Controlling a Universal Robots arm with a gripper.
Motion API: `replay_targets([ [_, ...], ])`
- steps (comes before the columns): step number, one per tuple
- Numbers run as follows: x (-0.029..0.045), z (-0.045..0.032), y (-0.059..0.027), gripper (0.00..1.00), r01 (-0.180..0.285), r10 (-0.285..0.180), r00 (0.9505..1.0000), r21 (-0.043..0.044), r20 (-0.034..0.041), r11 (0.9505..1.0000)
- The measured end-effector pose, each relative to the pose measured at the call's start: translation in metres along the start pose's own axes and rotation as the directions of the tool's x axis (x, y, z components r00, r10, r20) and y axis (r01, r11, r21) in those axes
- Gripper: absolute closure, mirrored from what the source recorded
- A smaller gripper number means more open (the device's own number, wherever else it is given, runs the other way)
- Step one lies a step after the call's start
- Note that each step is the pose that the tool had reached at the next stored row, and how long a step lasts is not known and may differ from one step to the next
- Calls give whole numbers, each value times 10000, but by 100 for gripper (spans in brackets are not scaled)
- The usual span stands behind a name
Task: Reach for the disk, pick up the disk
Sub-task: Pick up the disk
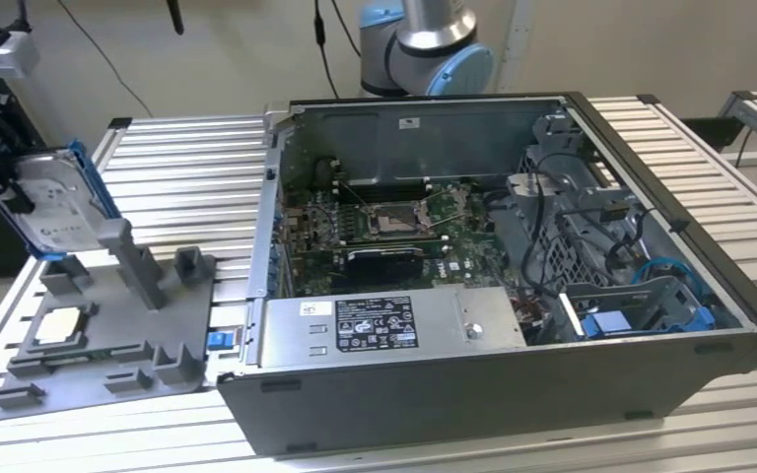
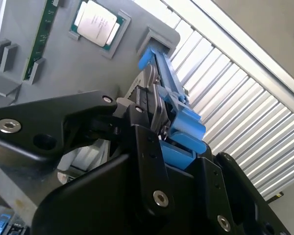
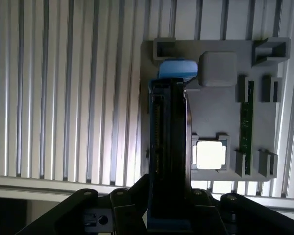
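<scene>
No print can be read with any certainty. The largest is a black-and-white label (image 1: 374, 325) on the grey power supply box (image 1: 484, 320) inside the open computer case (image 1: 484, 404); its lines of print are too small to make out. A small white sticker (image 1: 312, 308) sits just beside it on the same box. Another white sticker (image 1: 409, 123) stands on the case's far inner wall. Outside the case, towards the exterior view's left, the disk (image 1: 52, 207) carries a pale label, illegible. In the second wrist view the processor chip (image 2: 96, 22) shows only faint print on its lid.
</scene>
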State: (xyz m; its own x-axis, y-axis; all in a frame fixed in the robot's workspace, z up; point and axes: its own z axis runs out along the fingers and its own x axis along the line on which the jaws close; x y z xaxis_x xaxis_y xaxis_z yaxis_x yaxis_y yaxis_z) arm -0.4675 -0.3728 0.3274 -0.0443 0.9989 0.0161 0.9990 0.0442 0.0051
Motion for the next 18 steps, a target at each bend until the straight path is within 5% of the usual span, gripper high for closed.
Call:
replay_targets([
  [5,2,-129,0,100,-141,141,9999,-20,1,9999],
  [18,5,-310,0,100,-204,204,9998,-36,2,9998],
])
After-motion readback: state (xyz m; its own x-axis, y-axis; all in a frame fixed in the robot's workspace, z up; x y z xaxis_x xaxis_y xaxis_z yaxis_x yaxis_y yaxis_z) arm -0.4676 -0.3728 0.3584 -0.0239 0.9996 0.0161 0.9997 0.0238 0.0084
